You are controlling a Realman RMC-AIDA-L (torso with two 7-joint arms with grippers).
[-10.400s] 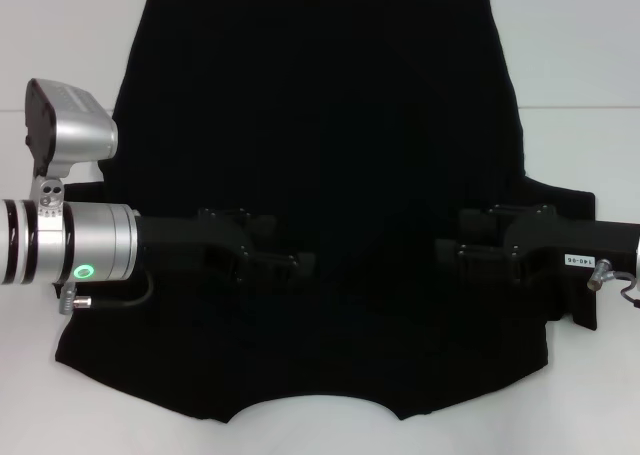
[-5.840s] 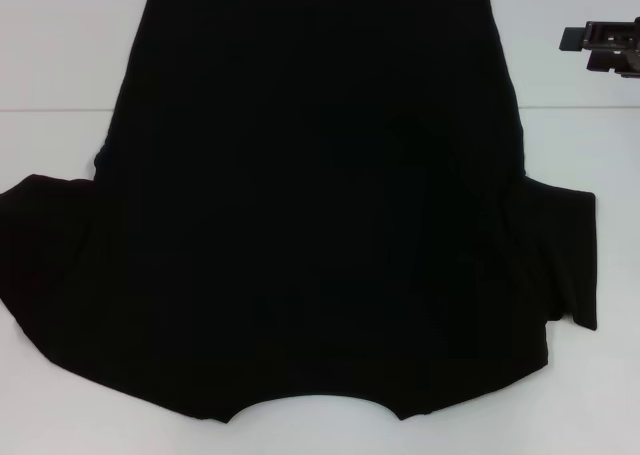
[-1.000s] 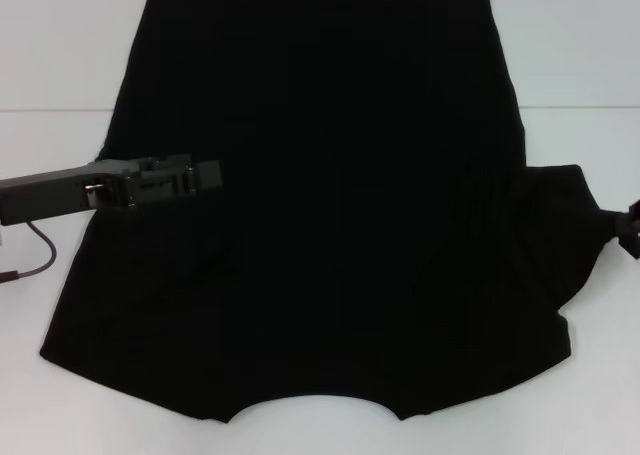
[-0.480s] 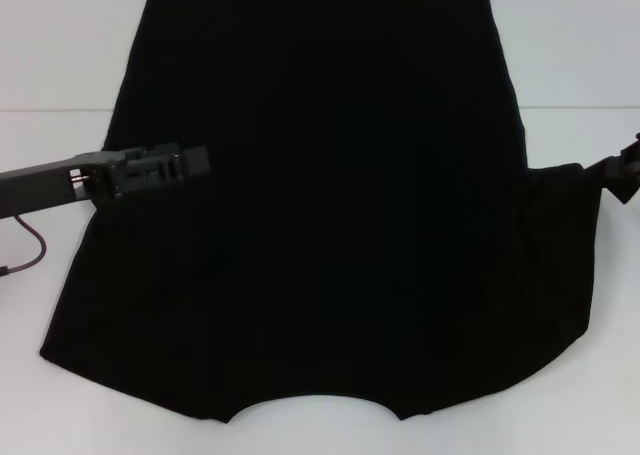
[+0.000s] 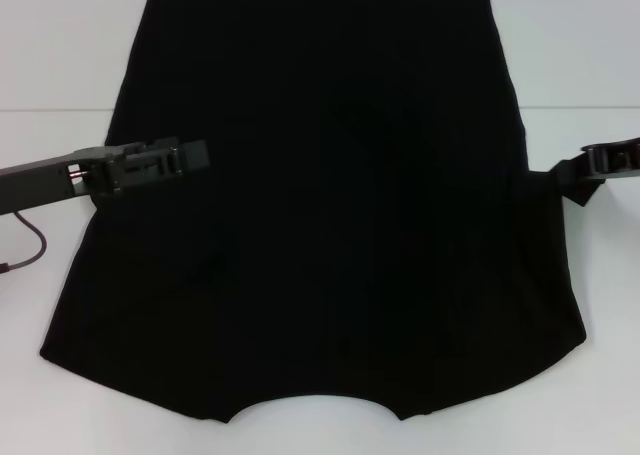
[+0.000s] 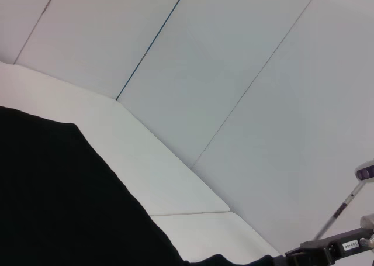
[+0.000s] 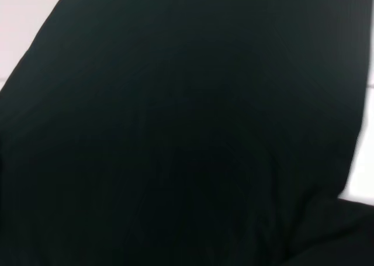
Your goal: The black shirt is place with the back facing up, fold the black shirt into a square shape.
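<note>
A white table (image 5: 60,65) fills the view, with a pale wall behind it in the left wrist view. The shirt (image 5: 320,195) lies flat on the table, spread wide, with its plain black side up. It reaches from the far edge of the table down to the near edge, where the curved neck hole shows. The left sleeve looks tucked in over the body and the right one is still being folded in, so the sides run almost straight. That is likely the first part of the fold, to make the shirt a neat block before it is folded shorter.

The left gripper (image 5: 185,157) hangs over the left side of the shirt, about halfway up, pointing toward the middle. I cannot tell if it is wide or closed, but it does not touch the cloth.

The right gripper (image 5: 578,173) is at the shirt's right edge, about halfway up. It meets the edge of the cloth there. It is pinching it. Its wrist view shows mostly black cloth (image 7: 187,125) very near.

The far-off arm (image 6: 327,251) in the left wrist view is the right one, just beside the shirt's edge.
</note>
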